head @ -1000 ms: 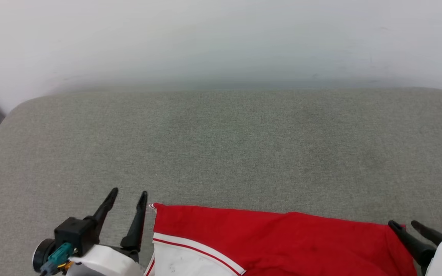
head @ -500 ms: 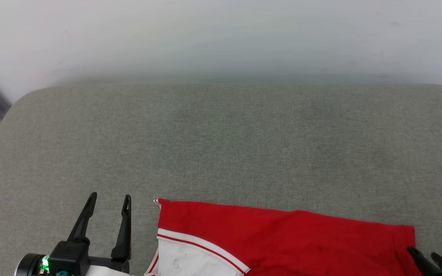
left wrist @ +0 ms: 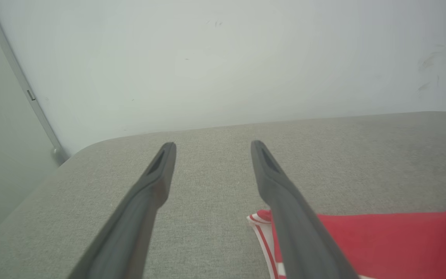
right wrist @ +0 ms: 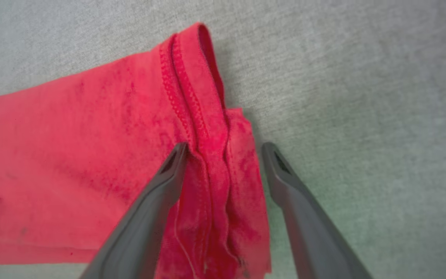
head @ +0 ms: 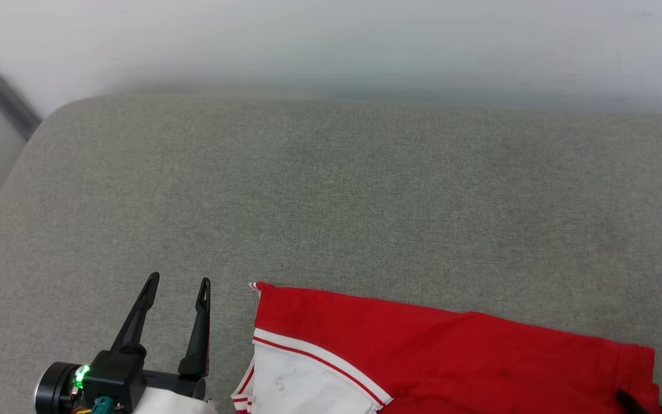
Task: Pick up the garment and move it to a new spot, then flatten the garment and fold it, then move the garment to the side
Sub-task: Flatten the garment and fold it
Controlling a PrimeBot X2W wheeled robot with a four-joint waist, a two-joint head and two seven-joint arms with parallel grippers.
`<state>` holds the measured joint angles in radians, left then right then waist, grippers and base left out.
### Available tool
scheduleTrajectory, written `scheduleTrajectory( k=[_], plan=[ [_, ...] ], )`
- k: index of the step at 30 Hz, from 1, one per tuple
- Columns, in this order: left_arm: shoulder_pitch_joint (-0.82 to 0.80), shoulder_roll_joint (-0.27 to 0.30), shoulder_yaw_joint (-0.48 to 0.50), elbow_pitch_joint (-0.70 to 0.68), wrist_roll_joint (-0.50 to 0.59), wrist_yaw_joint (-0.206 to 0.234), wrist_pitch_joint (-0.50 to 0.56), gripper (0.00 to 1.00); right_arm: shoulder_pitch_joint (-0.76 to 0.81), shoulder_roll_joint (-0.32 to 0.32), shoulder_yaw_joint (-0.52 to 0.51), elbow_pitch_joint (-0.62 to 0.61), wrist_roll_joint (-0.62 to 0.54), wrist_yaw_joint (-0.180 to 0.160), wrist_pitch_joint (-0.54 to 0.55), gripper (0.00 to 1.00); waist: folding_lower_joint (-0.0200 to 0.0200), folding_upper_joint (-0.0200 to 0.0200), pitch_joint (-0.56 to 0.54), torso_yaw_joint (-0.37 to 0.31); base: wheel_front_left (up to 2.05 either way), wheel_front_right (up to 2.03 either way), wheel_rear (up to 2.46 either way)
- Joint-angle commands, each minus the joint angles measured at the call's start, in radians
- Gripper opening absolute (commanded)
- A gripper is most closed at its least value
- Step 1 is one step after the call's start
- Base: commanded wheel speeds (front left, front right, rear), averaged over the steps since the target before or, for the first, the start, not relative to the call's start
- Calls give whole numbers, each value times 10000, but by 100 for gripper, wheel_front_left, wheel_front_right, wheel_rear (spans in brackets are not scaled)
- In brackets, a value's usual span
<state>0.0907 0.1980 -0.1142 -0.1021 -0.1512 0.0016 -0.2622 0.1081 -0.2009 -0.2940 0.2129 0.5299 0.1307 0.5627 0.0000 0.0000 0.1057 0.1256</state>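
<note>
The garment [head: 451,356] is soft knit cloth, matt. Its red part looks a little fuzzy, and the hem [right wrist: 186,97] has raised rows of stitching. The white sleeve [head: 296,385] is the same matt cloth, with some grey smudges. The cushion [head: 331,201] is coarse woven cloth, rough and matt. The wall [head: 331,40] is smooth and matt, with a few scuffs. The fingers [left wrist: 149,193] of the left gripper [head: 179,280] and the right gripper [right wrist: 225,146] look like dark plastic, smooth and dull.

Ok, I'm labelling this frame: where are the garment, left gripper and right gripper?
garment [head: 451,356]: head view, red body panel.
left gripper [head: 179,279]: head view, midway between its fingertips.
right gripper [right wrist: 225,146]: right wrist view, midway between its fingertips.
</note>
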Motion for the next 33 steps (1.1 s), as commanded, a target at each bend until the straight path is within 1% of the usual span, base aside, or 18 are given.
scheduleTrajectory(
  k=[1, 7, 11, 12, 13, 14, 15, 21, 25, 30, 33],
  plan=[
    [-115, -54, 54, 6, 72, -48, -31, 100, -66, 76, 175, 192, 111, 0, 71, 100, 0, 0, 73, 76, 0, 0, 0],
    [-214, -301, 304, -83, 388, -329, -30, 100, -113, 391, 1112, 542, 667, 33, 470, 100, 0, 0, 182, 166, 0, 0, 0],
    [-255, -429, 440, -107, 510, -473, -30, 100, -62, 463, 1644, 538, 873, 59, 438, 100, 0, 0, 157, 186, 0, 0, 0],
    [-247, -449, 476, -87, 522, -515, -30, 100, -47, 466, 1729, 562, 892, 60, 409, 98, 0, 0, 123, 173, 0, 0, 0],
    [-223, -470, 511, -66, 556, -538, -30, 100, -32, 449, 1787, 593, 888, 60, 359, 44, 0, 0, 85, 157, 0, 0, 0],
    [-196, -498, 539, -46, 580, -565, -30, 100, -38, 394, 1802, 585, 841, 60, 285, 9, 0, 0, 45, 137, 0, 0, 0],
    [-164, -526, 564, -23, 603, -608, -30, 100, -47, 314, 1802, 586, 802, 60, 215, 0, 0, 0, 0, 112, 0, 0, 0],
    [11, -625, 716, 68, 682, -771, -30, 100, -156, -292, 1263, 536, 516, -9, -475, 0, 0, 0, -267, -112, 0, 0, 0],
    [67, -679, 750, 124, 714, -866, -30, 100, -203, -623, 733, 530, 337, -9, -735, 0, 0, 0, -373, -278, 0, 0, 0],
    [31, -745, 771, 187, 787, -936, -30, 100, -320, -1081, -89, 694, -171, -8, -1020, 0, 0, 0, -402, -464, 0, 0, 0],
    [9, -799, 785, 222, 803, -973, -30, 100, -441, -1205, -445, 791, -400, -6, -1133, 0, 0, 0, -431, -557, 0, 0, 0]
  ],
)
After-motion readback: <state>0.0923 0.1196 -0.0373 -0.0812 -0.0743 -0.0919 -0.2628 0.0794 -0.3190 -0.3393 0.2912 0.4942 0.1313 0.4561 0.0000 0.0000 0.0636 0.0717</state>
